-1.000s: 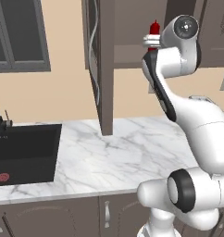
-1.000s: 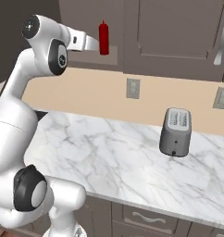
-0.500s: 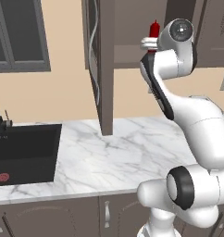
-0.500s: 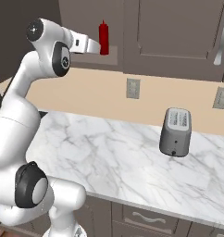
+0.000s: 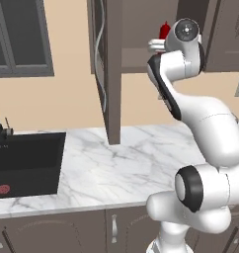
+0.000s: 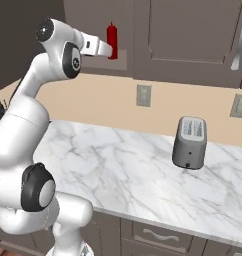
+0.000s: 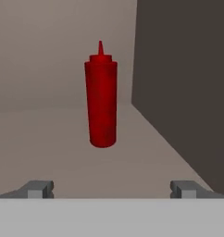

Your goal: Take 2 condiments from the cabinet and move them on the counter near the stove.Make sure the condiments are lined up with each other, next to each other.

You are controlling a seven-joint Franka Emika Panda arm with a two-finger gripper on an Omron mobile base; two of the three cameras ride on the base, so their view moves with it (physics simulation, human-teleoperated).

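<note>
The red squeeze bottle [image 7: 101,97] stands upright on the cabinet shelf [image 7: 49,148], free floor all around it, the dark side wall [image 7: 183,83] near on one side. The gripper [image 7: 112,189] faces it with jaws spread wide, holding and touching nothing.

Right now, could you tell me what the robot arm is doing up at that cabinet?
The arm is reaching into the open wall cabinet toward the red squeeze bottle, which stands upright on the shelf. The gripper is open, its fingers short of the bottle, so nothing is held. The marble counter carries a toaster but no condiments yet.
</note>
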